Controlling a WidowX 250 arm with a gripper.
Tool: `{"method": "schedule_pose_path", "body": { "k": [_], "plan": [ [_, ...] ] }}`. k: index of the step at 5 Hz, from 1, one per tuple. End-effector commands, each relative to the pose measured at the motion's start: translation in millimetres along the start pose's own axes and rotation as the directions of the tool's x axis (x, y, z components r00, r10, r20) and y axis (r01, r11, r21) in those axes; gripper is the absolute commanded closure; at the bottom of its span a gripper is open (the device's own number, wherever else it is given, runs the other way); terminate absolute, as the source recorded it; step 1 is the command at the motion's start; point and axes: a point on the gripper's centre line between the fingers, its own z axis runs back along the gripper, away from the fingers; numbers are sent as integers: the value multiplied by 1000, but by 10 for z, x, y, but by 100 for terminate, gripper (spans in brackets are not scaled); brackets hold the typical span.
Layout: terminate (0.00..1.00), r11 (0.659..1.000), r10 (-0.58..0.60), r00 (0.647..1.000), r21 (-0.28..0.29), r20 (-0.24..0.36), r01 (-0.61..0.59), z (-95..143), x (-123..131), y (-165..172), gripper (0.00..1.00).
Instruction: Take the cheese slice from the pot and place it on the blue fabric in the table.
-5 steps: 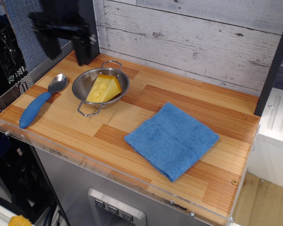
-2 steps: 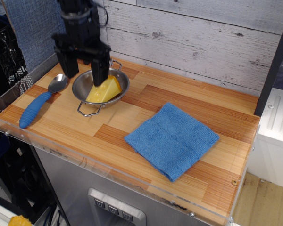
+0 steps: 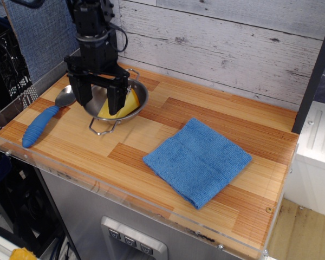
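A: What does the pot (image 3: 140, 97) hold?

B: 1 thing — the cheese slice (image 3: 128, 104), a yellow wedge lying against the pot's right inner wall. Only part of it shows, since the gripper (image 3: 101, 101) hangs in front of it.

A: And the gripper itself?

B: It is black, pointing straight down over the pot, its 2 fingers (image 3: 115, 99) spread wide apart. One finger sits near the pot's left rim, the other drops in front of the cheese. Whether either one touches the cheese cannot be told from this view.

A: Anything else by the pot?

B: A spoon (image 3: 43, 120) with a blue handle lies just left of it, bowl end toward the back, handle running toward the front-left corner. The pot's near wire handle (image 3: 100, 128) points at the front edge.

A: Where is the blue fabric (image 3: 197, 161)?

B: Flat on the bench (image 3: 249, 203), well apart from the pot — to the right and nearer the front, turned so 1 corner points at the front edge. Nothing lies on it.

A: How much room is there?

B: Bare wood runs between pot and fabric. A clear rim (image 3: 59, 165) lines the front and left edges, and a pale plank wall (image 3: 233, 49) closes the back, close behind the pot.
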Motion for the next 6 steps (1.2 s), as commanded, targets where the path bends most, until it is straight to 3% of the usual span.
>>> {"method": "schedule_pose_path", "body": {
  "k": [1,3,6],
  "plan": [
    [0,1000,6,999,-8,32,-6,49,100,-70,0],
    [0,999,-4,997,-37,75,7,216,333,-252,0],
    [0,1000,7,998,3,-58,-6,-387,283,-148,0]
  ]
}}
